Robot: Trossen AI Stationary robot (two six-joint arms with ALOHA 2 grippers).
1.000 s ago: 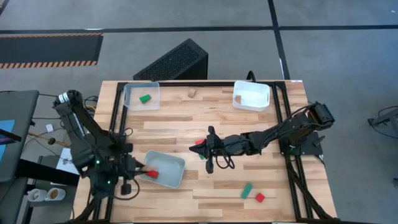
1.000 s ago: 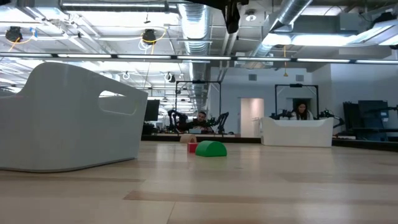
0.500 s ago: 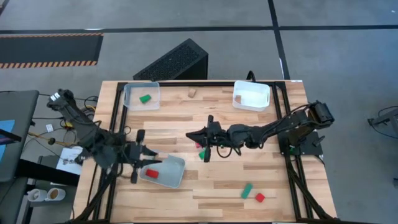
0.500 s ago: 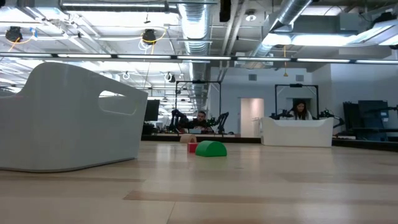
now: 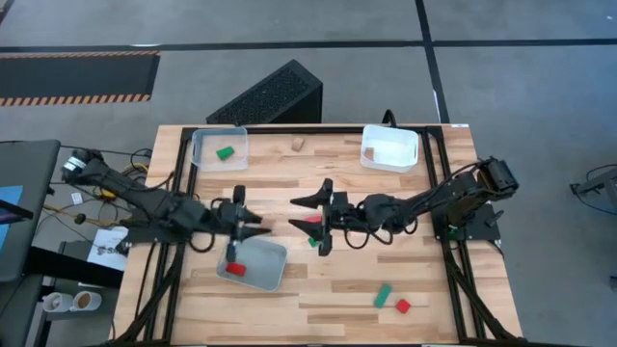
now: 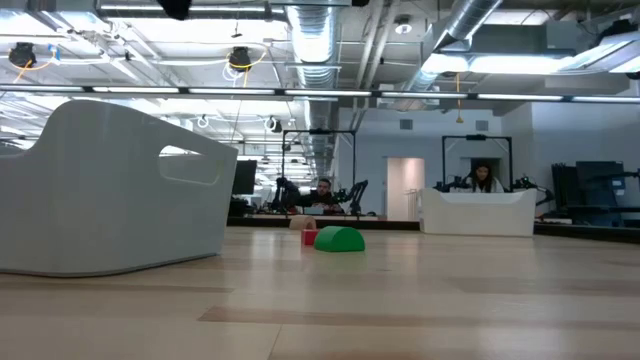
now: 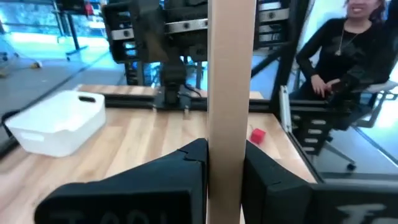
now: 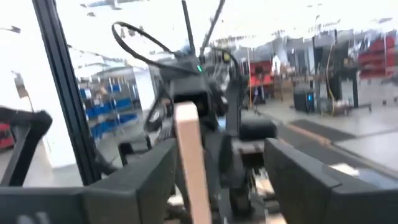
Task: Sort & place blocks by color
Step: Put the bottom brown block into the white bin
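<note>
My left gripper [image 5: 258, 226] reaches level over the table's middle, shut on a plain light-wood bar [image 7: 230, 93] that stands upright. My right gripper [image 5: 301, 214] faces it from the right, open and touching nothing. In the right wrist view the bar [image 8: 189, 162] shows ahead of that gripper [image 8: 221, 148], in front of the left arm. A red block [image 5: 310, 220] and a green block [image 5: 313, 241] lie on the table under the right gripper. Another red block [image 5: 235, 270] lies in the near tray [image 5: 270, 262]. My left gripper pinches the bar's two opposite long sides [image 7: 225, 177] between its two fingers [image 7: 186, 158]. The fingers come level from the table's left and lie across the bar. The bar stands upright, lifted clear of the table, most of it above the fingers; its lower end is hidden.
A translucent tray [image 5: 204, 145] at the far left holds a green block [image 5: 225, 152]. A white tray [image 5: 390, 156] stands at the far right, with a wood block [image 5: 299, 144] between the two. A green block [image 5: 383, 294] and a red block [image 5: 402, 306] lie near right.
My left gripper has swung from the near tray's left side toward the table's middle and turned from slanting down to nearly level. My right gripper has tipped its fingers upward and opened. The blocks on the table have stayed where they were.
</note>
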